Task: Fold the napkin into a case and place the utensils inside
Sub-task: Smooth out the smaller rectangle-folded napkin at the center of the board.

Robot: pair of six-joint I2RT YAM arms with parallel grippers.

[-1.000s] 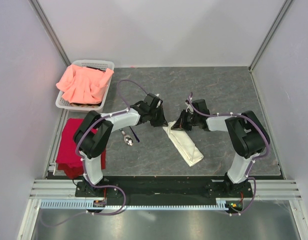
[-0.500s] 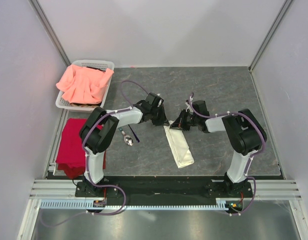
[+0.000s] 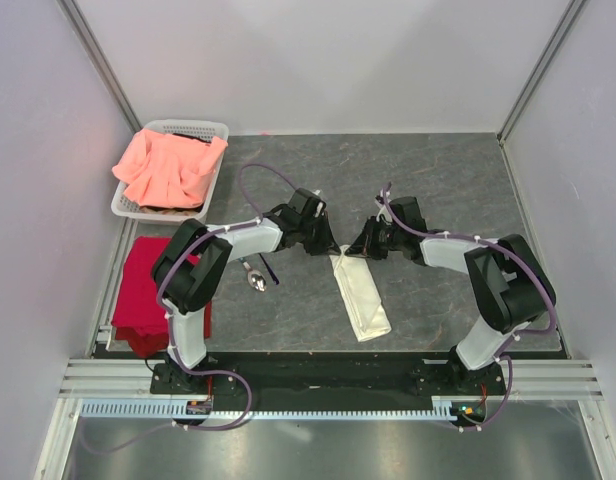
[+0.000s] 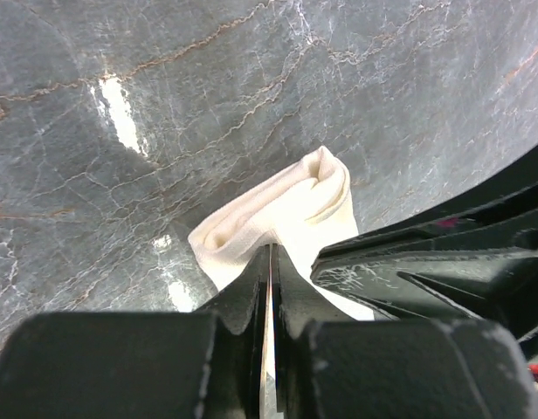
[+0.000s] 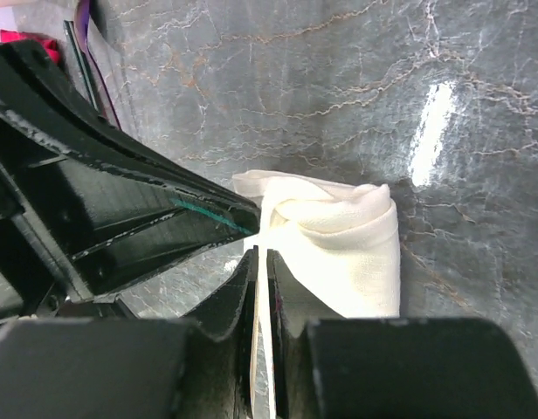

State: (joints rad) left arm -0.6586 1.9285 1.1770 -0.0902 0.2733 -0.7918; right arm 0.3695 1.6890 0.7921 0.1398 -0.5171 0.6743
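Far left in the top view, a white plastic basket [image 3: 191, 125] with a slotted lattice wall holds a crumpled salmon-pink cloth [image 3: 168, 165]. At 6 o'clock from it a red cloth [image 3: 138, 285] lies folded flat, at the front left corner of the table [image 3: 438, 180], a grey stone-look slab with pale veins and a slight sheen.

Next come the utensils. A spoon [image 3: 256, 281] with a shiny silver bowl rests on the slab. A slim dark purple handle [image 3: 269, 269] lies just beside it at 2 o'clock. Both sit at about 8 o'clock from the left gripper [image 3: 329, 246], near it but apart.

The napkin [image 3: 360, 296] is thin, matte cream-white cloth, folded into a narrow flat strip. It runs from 11 o'clock to 5 o'clock across the middle of the slab, with its far end bunched into soft rolled layers.

The left gripper, black with tapered fingers, comes in from 9 o'clock at that far end. In its wrist view the jaws stand almost together, with a sliver of cream cloth pinched in the slit.

The right gripper [image 3: 361, 248] meets the same end from 3 o'clock, its tips close beside the left one's. In its own view the jaws are likewise nearly closed on a thin edge of the napkin, and the rolled end swells just beyond the tips at 2 o'clock.
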